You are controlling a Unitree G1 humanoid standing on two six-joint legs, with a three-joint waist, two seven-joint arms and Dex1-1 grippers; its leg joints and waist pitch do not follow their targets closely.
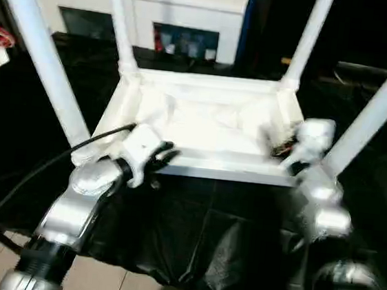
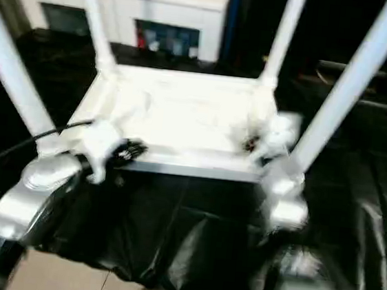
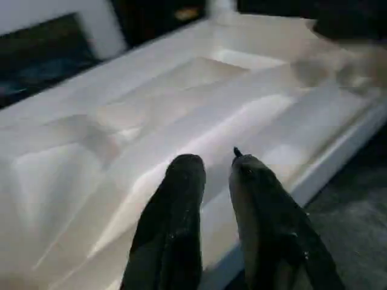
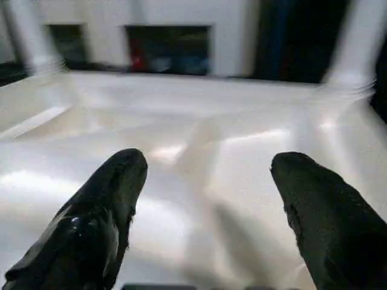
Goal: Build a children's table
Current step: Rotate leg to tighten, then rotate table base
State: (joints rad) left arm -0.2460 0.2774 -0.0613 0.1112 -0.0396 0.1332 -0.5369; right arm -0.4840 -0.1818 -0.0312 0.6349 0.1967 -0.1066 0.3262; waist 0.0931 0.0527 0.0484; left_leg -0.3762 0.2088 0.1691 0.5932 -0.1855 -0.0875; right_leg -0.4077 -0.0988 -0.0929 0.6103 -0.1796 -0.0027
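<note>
The children's table lies upside down on a black cloth, its white ribbed underside point(image 1: 209, 129) facing up. Its legs stand up from the corner sockets: front left leg point(image 1: 44, 53), back left leg point(image 1: 120, 19), back right leg point(image 1: 307, 39), front right leg point(image 1: 381, 102). My left gripper point(image 1: 168, 153) is at the top's near edge by the front left corner. In the left wrist view, the left gripper point(image 3: 214, 166) has its fingers a little apart with nothing between them. My right gripper point(image 4: 208, 160) stands wide open over the ribbed underside near the front right corner point(image 1: 277, 143), holding nothing.
A white cabinet point(image 1: 145, 8) with glass doors stands behind the table. The black cloth point(image 1: 205, 229) hangs over the near edge of the work surface, with pale floor below it. A black cable point(image 1: 23, 182) runs along my left arm.
</note>
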